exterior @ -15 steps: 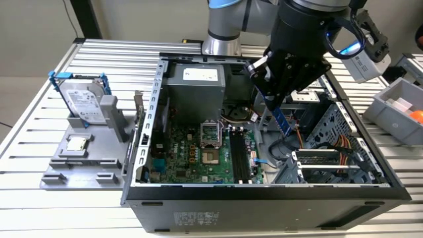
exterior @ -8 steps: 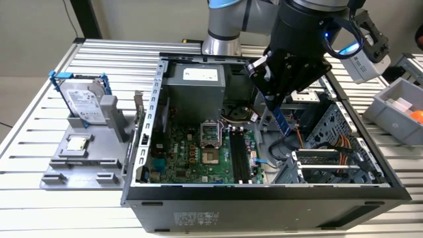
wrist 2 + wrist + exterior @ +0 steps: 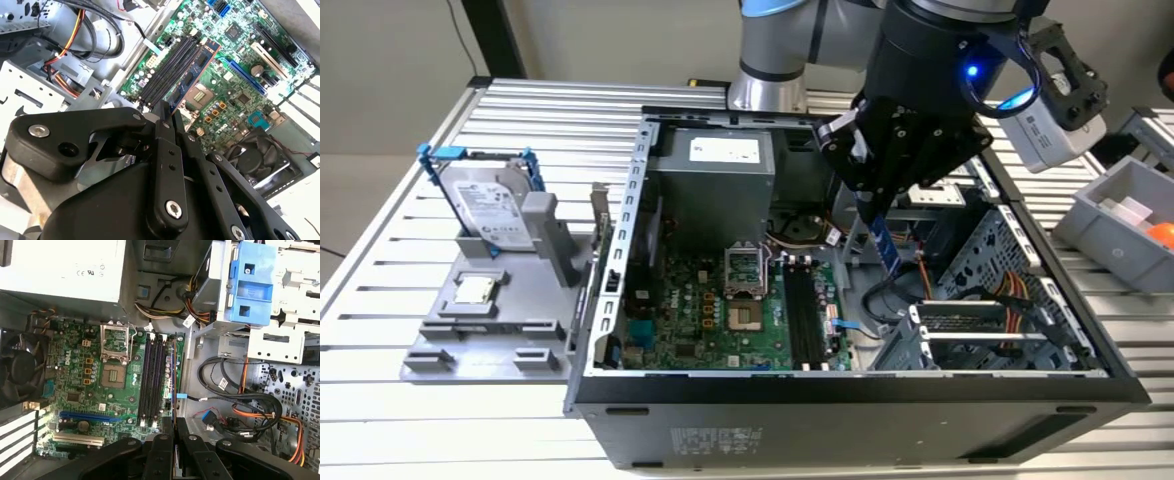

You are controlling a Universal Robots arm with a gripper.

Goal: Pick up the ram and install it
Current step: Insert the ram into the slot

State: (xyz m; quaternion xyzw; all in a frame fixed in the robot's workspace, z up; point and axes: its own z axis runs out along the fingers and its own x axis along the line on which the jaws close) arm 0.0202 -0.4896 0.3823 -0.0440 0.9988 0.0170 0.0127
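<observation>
Black gripper (image 3: 871,208) fingers are pressing together on the upper end of the ram (image 3: 886,243), with no gap showing beyond the stick's own thickness. The ram is hanging lengthwise below the fingertips, tilted slightly, its lower end reaching down inside the open case (image 3: 854,388).

In the second wrist view the gripper (image 3: 167,107) is clamping the ram (image 3: 192,75) edge-on, and the dark bluish stick with its chips is pointing away towards the board. In the first wrist view the ram (image 3: 173,385) is showing as a thin line running out from the gripper (image 3: 174,424), parallel to the black slots (image 3: 154,380) and just beside them on the side nearer the cables (image 3: 240,390). It is not sitting in any slot, and in the exterior view it is hanging to the right of the slots (image 3: 803,310).

The slots are lying on the green motherboard (image 3: 694,310) beside the socket (image 3: 744,265). A fan (image 3: 20,365) is sitting at the board's far side from the cables, and a grey power supply (image 3: 720,165) is filling the case's rear corner.

Outside the case, on the table (image 3: 387,300) towards the exterior view's left, a grey stand (image 3: 520,335) is carrying a hard drive (image 3: 487,205) in a blue frame, propped upright, and a small square chip (image 3: 478,290) lying flat. A grey bin (image 3: 1121,215) is resting at the table's edge on the exterior view's right.
</observation>
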